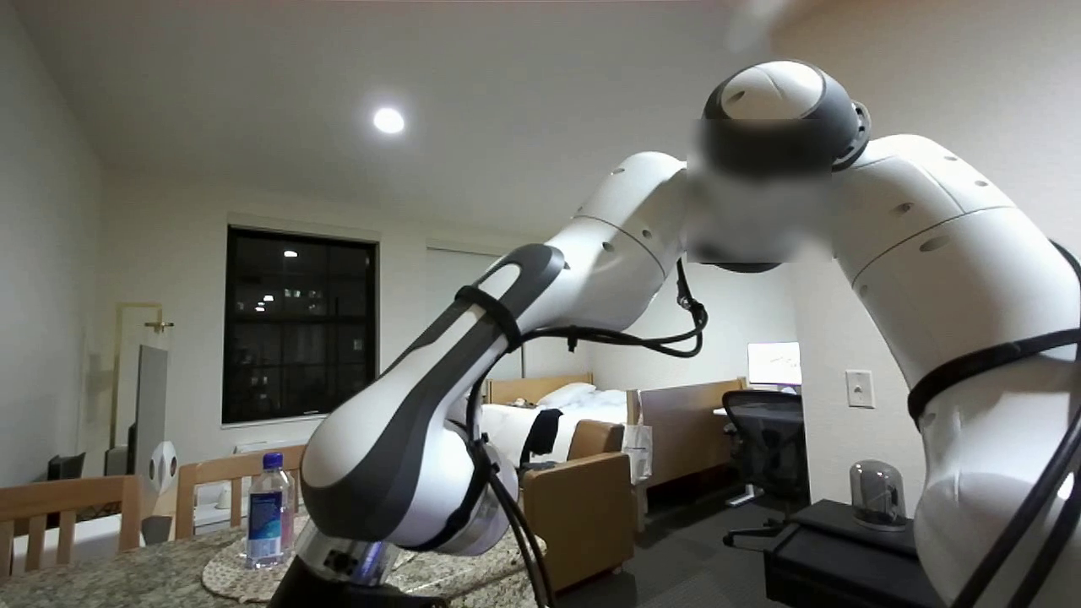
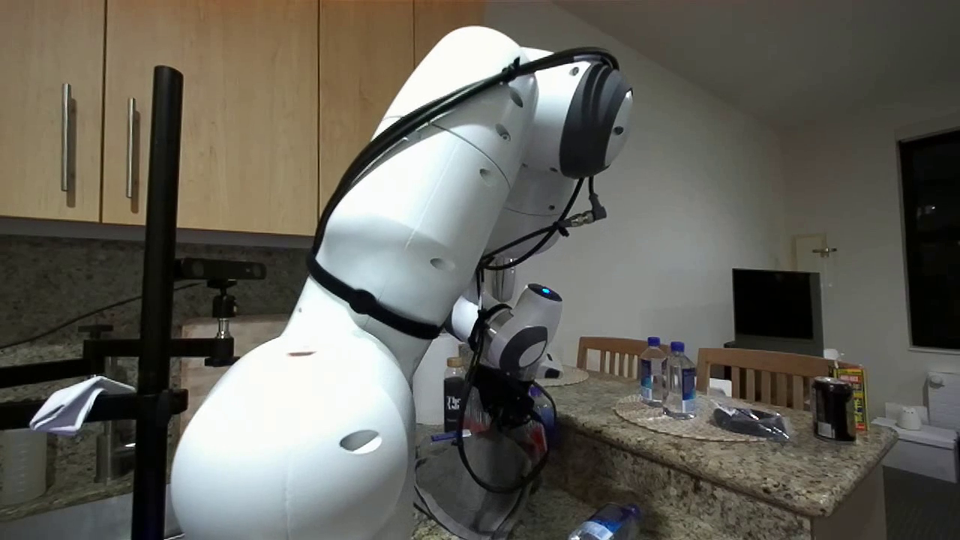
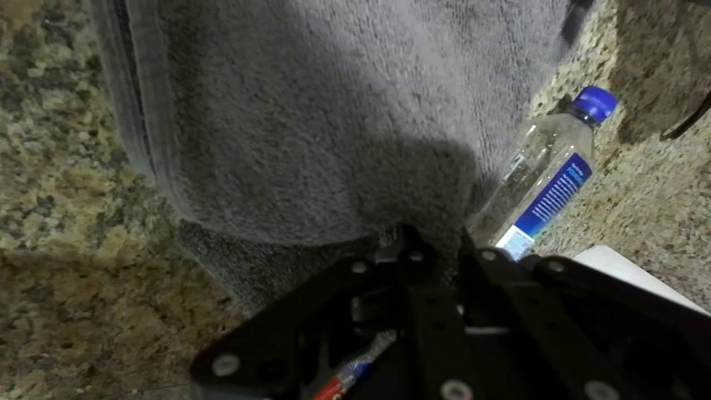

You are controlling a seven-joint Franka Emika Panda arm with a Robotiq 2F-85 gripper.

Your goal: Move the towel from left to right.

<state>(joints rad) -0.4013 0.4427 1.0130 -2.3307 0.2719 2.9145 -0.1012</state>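
The grey towel (image 3: pixel 311 111) fills the upper middle of the wrist view, with its hemmed edge toward the left. My gripper (image 3: pixel 436 241) is at the lower middle there, its fingers close together with a fold of the towel pinched between them. In an exterior view the dark gripper (image 2: pixel 504 405) points down at the low counter, and the towel (image 2: pixel 471 484) hangs below it, touching or close to the counter; cables and the arm partly hide it. In the remaining exterior view the gripper is mostly cut off at the bottom edge and the towel is out of view.
A clear bottle with a blue cap (image 3: pixel 533 172) lies beside the towel on the granite counter; it also shows in an exterior view (image 2: pixel 606 523). A white object (image 3: pixel 639 275) lies near it. Bottles (image 2: pixel 679 382) and a dark can (image 2: pixel 834 409) stand on the raised ledge.
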